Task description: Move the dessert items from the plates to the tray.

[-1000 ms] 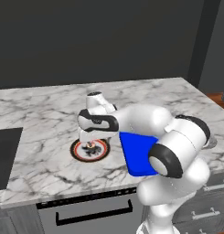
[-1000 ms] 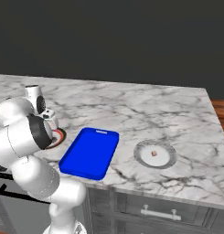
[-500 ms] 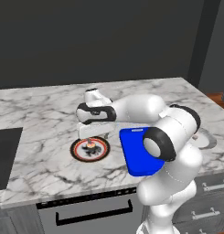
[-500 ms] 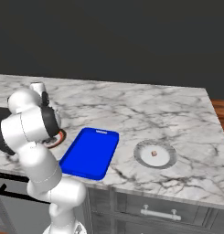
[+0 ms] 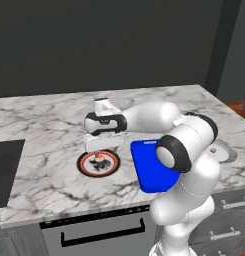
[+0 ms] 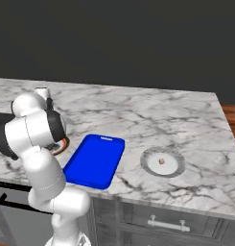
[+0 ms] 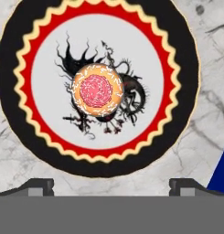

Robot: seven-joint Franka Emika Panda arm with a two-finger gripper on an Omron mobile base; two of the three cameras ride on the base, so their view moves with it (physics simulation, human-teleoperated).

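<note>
Hand view, looking straight down: cupcake [image 7: 98, 91] sits near the middle of the black-and-red plate [image 7: 13, 50], pink-red top ringed by tan base, upright as far as can be judged from above. Gripper [image 7: 111, 185] released, its two dark finger tips standing wide apart at the bottom of the view, the cupcake above and between them, nothing held. A sliver of blue at the right edge is the tray [image 7: 221, 176]. Left base view, left to right: black-and-red plate [image 5: 85, 165] on the marble counter [image 5: 39, 125] with the gripper [image 5: 97, 151] hanging just over the cupcake [image 5: 99, 159]; contact is hard to rule out at this size, probably still apart. Just beside the plate, the tray [image 5: 149, 172], bare. Right base view, further right: pale plate [image 6: 151, 166] beyond the tray [image 6: 95, 160], carrying the small tan-brown lump [image 6: 161, 161]. Neither dessert moved yet, judging by how they lie. Handling guess: cupcake light, soft on top, crumbly; frosting would smear under the pads. Better to close on the tan base low down, on opposite sides, gently. Short carry to the tray.
</note>
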